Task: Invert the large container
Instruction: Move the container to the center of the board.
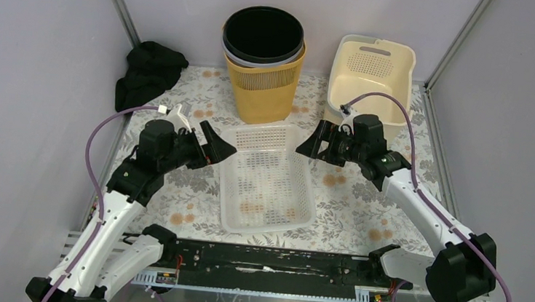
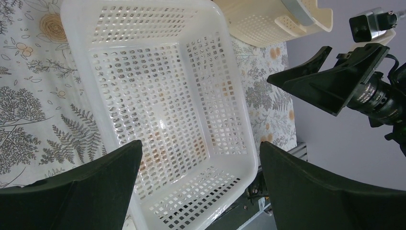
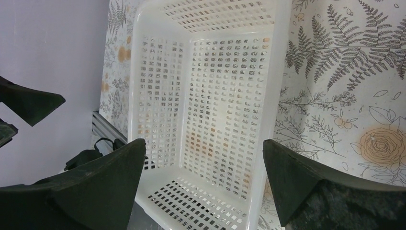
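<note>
Top view: large white container sits at centre frame on the floral bench. It is upright, with the open side up and nothing inside, and its perforated floor shows the bench pattern through the holes.

Left gripper is at the container's upper-left corner, jaws spread wide and holding nothing. Right gripper is at the upper-right corner, also wide and holding nothing. The two point toward each other across the container's far end.

Left wrist view: left gripper looks down into the container, one finger at each lower corner of the frame. The right gripper is at the right edge.

Right wrist view: the same arrangement, right gripper over the container. Neither finger appears to touch the rim.

Top of frame: black bin nested in a yellow basket. A cream basket is at upper right and a black cloth at upper left, all apart from the container.
</note>
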